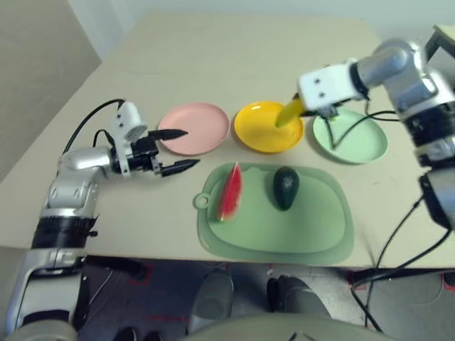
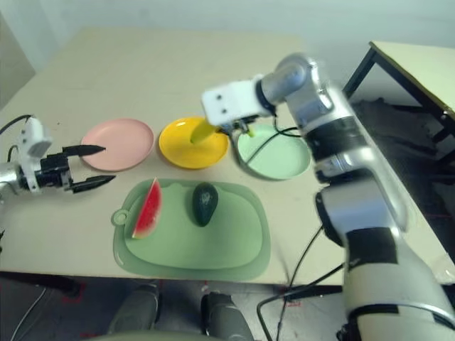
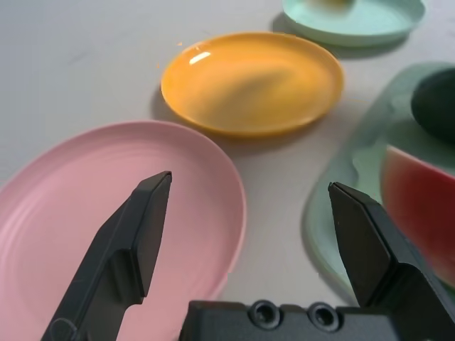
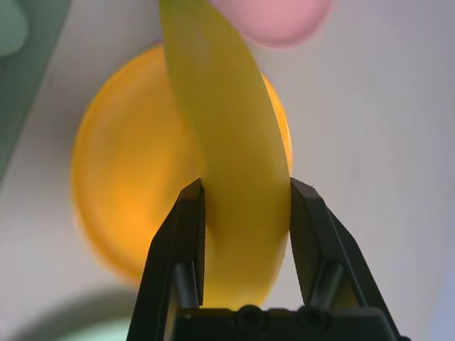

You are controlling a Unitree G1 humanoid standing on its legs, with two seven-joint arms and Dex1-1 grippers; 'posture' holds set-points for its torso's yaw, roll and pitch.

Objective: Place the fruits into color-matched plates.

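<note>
Evidently held the banana clamped between the right fingers, with the yellow plate below them and the left fingers spread apart, risking a roll over the rim if released high or off-centre.

Camera arrangement: head stereo pair, two wrist units.
The eye views are facing forward and down from the head, sharing the plates and mat; the wrist views are looking along the fingers at closer range, sharing the yellow plate.
</note>
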